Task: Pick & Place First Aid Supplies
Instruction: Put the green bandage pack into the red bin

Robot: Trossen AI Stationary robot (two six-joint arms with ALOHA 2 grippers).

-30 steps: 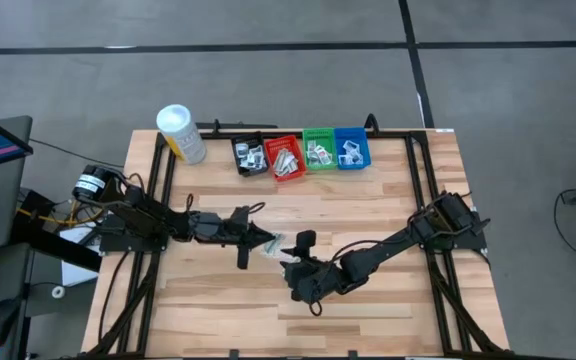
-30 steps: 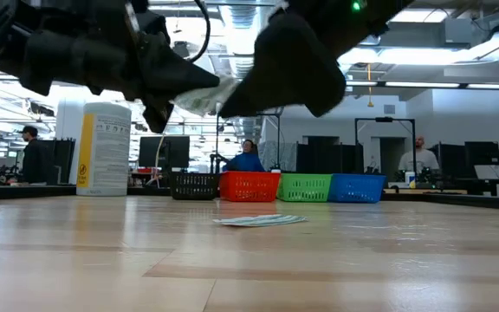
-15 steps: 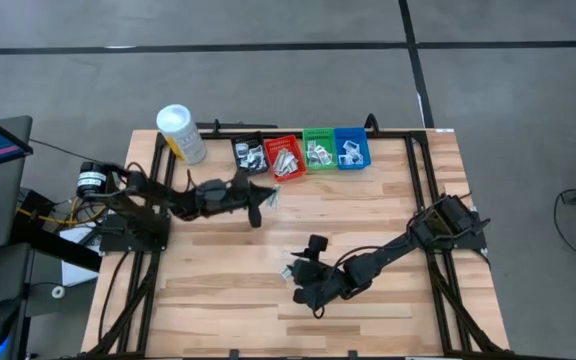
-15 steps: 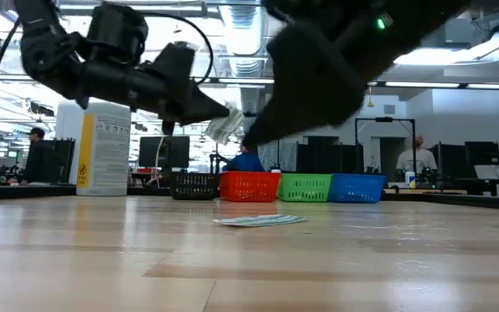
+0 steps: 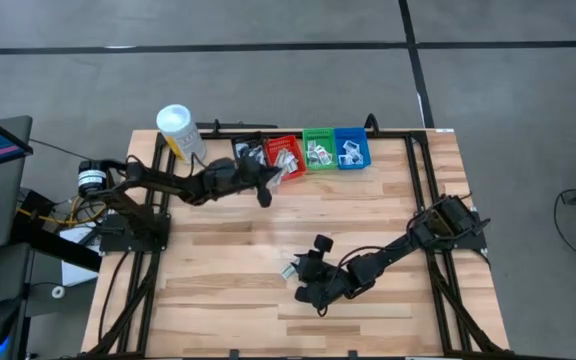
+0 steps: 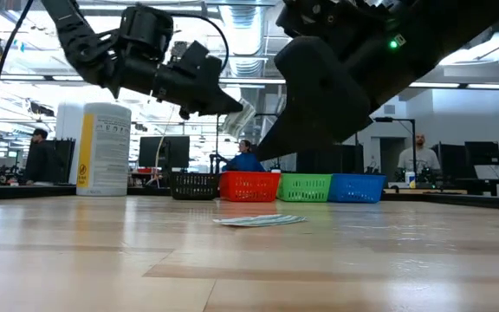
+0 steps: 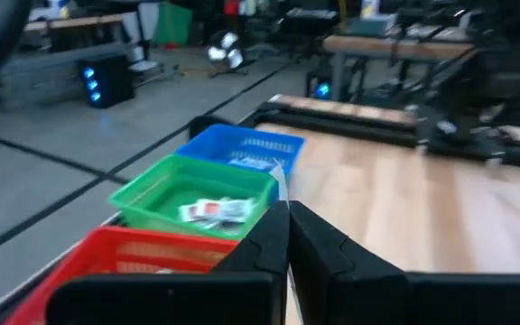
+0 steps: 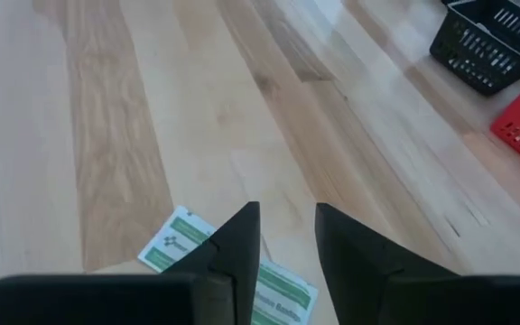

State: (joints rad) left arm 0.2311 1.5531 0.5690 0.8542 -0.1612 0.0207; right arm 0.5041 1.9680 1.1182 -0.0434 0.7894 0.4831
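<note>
You see a green-printed packet (image 8: 233,271) flat on the table centre, just under the right gripper (image 8: 287,236), whose fingers stand apart around nothing. Right arm reaches low from the right. Left gripper (image 5: 268,180), clamped on a pale packet (image 6: 243,116), hangs stretched out over the red bin (image 5: 286,160). Black (image 5: 249,156), red, green (image 5: 319,150) and blue (image 5: 351,148) bins all hold packets.
</note>
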